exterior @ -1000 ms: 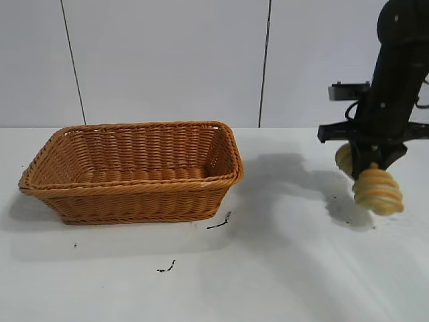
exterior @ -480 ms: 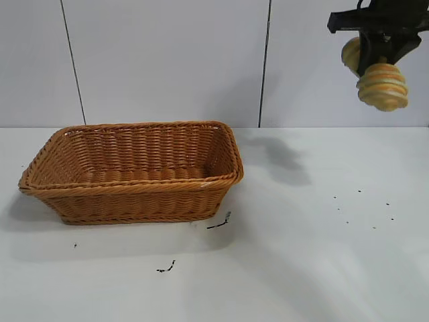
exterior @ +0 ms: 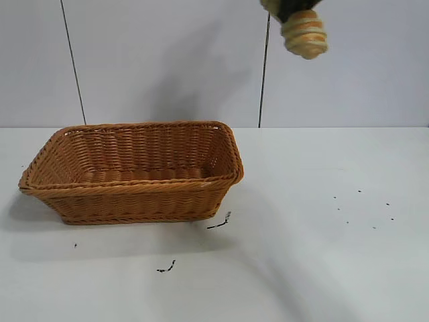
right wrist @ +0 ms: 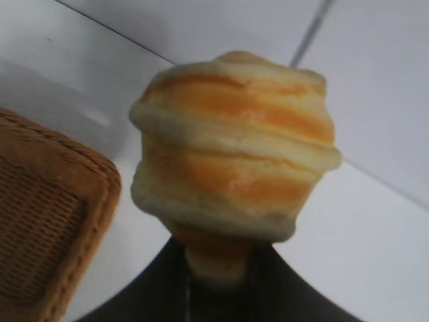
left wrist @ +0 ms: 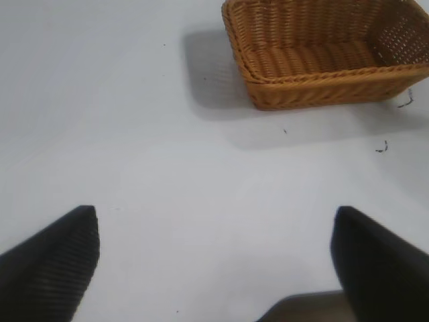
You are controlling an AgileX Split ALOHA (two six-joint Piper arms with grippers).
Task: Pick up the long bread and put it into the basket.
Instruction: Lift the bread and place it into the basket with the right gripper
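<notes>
counter (exterior: 322, 268): white, few dark specks near basket.
basket (exterior: 134, 194): sits on counter, left side, nothing in it.
bread (exterior: 305, 32): high up, above & right of basket.
right hand (exterior: 289, 8): clamped on bread.
left hand (left wrist: 214, 268): fingers wide apart over bare counter.

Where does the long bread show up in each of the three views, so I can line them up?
Exterior view: the long bread hangs at the top edge, right of centre, held by the right gripper, high above the table.
Left wrist view: not in it.
Right wrist view: the bread fills the centre, end-on.
Shared landmark: the basket, left of centre in the exterior view, also seen in the left wrist and right wrist views.
</notes>
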